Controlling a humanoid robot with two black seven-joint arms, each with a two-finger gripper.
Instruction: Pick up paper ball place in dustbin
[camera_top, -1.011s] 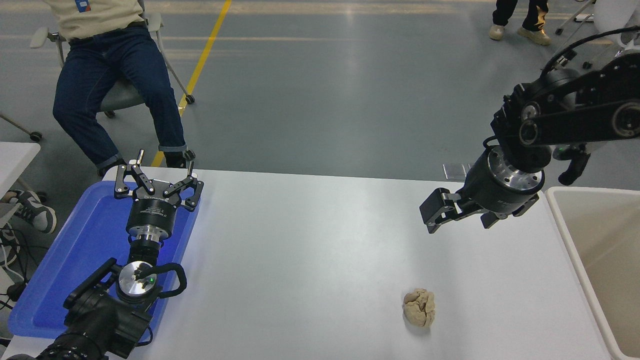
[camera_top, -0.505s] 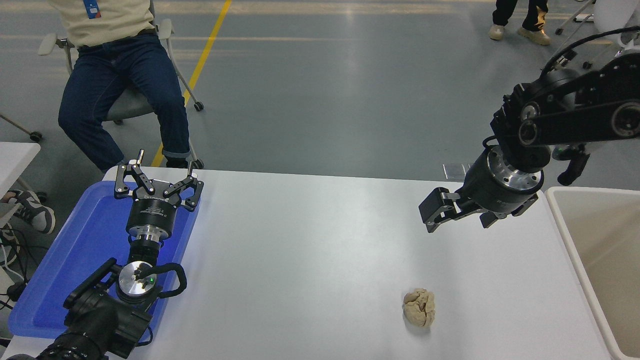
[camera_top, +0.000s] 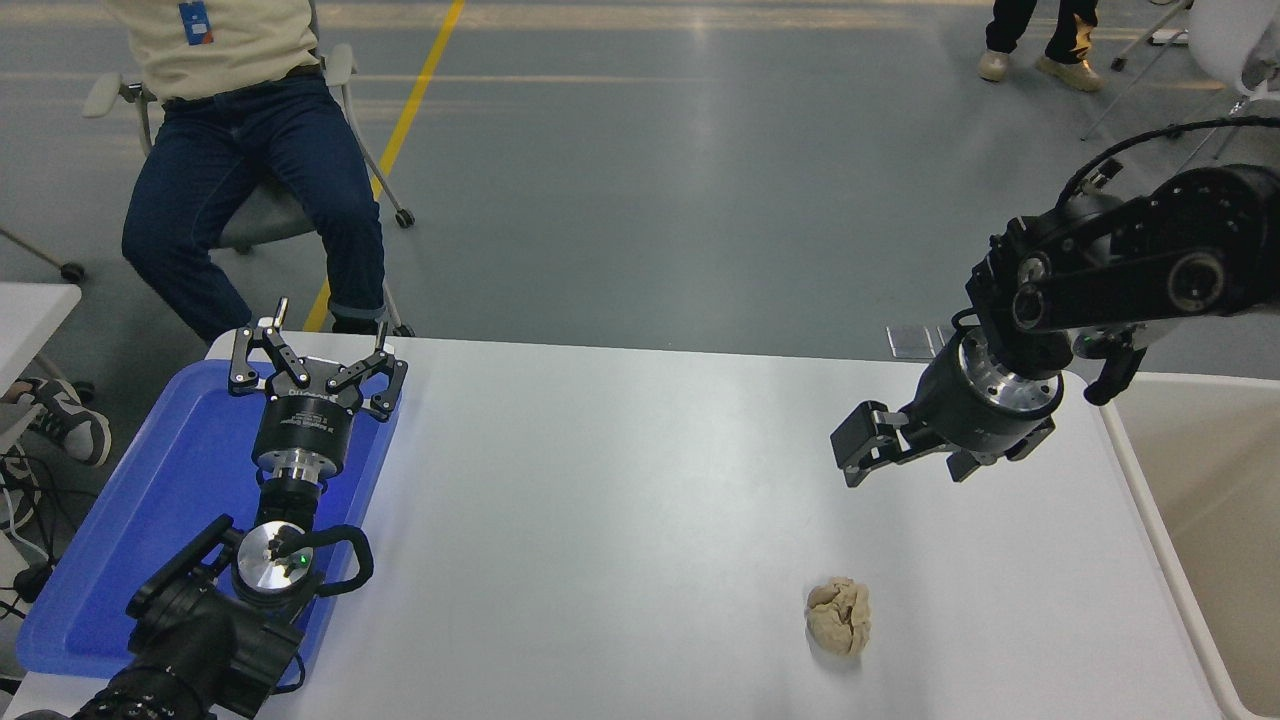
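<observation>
The paper ball (camera_top: 839, 615) lies alone on the white bench (camera_top: 620, 480), near its front edge and right of centre. The right tool (camera_top: 890, 455) hangs above the bench farther back, well apart from the ball, fingers spread and empty. The dustbin (camera_top: 1150, 520) stands at the far right. The left tool (camera_top: 318, 365) is parked spread over the blue tray (camera_top: 130, 520). Light and lumpy, the ball could skid or roll away if one finger touches first.
</observation>
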